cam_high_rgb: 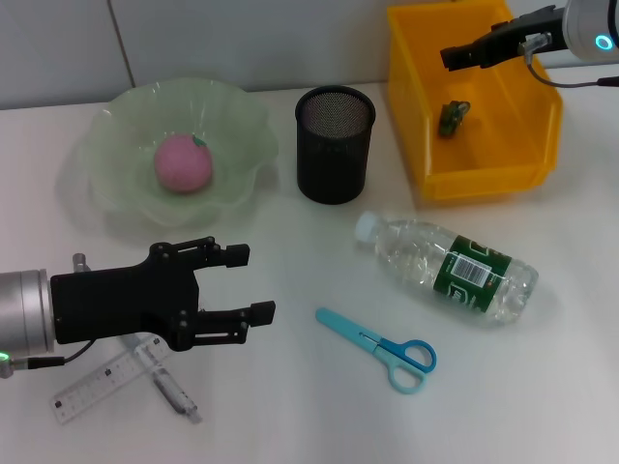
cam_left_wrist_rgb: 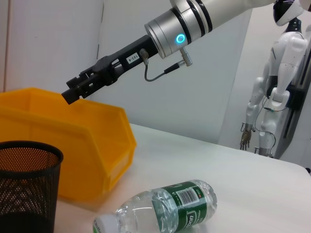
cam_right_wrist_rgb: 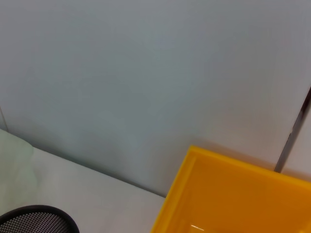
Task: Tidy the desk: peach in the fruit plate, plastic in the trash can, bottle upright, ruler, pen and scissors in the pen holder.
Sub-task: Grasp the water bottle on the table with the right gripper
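Upper right of the head view: yellow trash bin (cam_high_rgb: 527, 179) with a small green scrap of plastic (cam_high_rgb: 453, 116) lying on its floor. Centre top: empty black mesh pen holder (cam_high_rgb: 334, 143), upright, just left of the bin. Upper left: pale green wavy fruit plate (cam_high_rgb: 242, 126) holding a pink peach (cam_high_rgb: 183, 162). Right of centre: clear water bottle (cam_high_rgb: 447, 267) with green label, lying on its side, white cap toward the pen holder. Lower centre: blue scissors (cam_high_rgb: 380, 347), closed, flat on the white desk (cam_high_rgb: 290, 416). Lower left: transparent ruler (cam_high_rgb: 97, 385) and a pen (cam_high_rgb: 172, 389) crossing it, both partly under the left gripper (cam_high_rgb: 250, 283), fingers spread wide, holding nothing, hovering above them. Top right: right gripper (cam_high_rgb: 453, 56) above the bin, fingers apart, gripping nothing visible.
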Tool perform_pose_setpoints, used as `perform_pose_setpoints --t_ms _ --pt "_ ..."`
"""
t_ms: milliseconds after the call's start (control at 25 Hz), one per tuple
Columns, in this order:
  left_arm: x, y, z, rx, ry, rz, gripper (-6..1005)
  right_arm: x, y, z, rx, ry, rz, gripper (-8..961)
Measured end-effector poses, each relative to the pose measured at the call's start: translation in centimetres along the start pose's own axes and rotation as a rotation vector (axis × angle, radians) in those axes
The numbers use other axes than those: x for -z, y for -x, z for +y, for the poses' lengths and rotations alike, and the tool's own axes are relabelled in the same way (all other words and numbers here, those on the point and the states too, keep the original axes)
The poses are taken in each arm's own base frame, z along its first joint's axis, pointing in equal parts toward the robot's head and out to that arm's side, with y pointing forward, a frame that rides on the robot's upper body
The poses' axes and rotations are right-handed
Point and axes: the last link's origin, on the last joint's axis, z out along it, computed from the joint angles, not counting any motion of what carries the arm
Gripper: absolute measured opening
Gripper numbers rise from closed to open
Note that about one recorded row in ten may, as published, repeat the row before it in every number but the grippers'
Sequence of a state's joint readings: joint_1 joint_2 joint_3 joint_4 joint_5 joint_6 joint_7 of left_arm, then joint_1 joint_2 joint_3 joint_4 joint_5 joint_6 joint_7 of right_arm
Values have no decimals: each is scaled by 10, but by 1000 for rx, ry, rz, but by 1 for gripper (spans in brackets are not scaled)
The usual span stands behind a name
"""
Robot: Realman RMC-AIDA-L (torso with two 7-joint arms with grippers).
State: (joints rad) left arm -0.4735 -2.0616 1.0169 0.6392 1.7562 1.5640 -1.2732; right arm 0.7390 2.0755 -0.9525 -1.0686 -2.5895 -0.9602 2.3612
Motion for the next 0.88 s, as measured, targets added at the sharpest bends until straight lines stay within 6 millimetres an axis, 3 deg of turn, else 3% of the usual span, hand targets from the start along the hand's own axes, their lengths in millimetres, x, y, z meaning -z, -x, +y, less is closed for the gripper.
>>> perform_pose_setpoints --t_ms 280,480,680,880 --pt "0 0 0 2 0 0 813 4 6 0 -23 12 -40 810" --pt "2 0 0 5 -7 8 813 20 15 3 -59 61 -139 811" --pt "3 0 -1 5 -11 12 813 40 22 13 -56 166 -214 811" --pt "3 -1 -1 5 -12 18 812 59 27 33 7 297 -182 810"
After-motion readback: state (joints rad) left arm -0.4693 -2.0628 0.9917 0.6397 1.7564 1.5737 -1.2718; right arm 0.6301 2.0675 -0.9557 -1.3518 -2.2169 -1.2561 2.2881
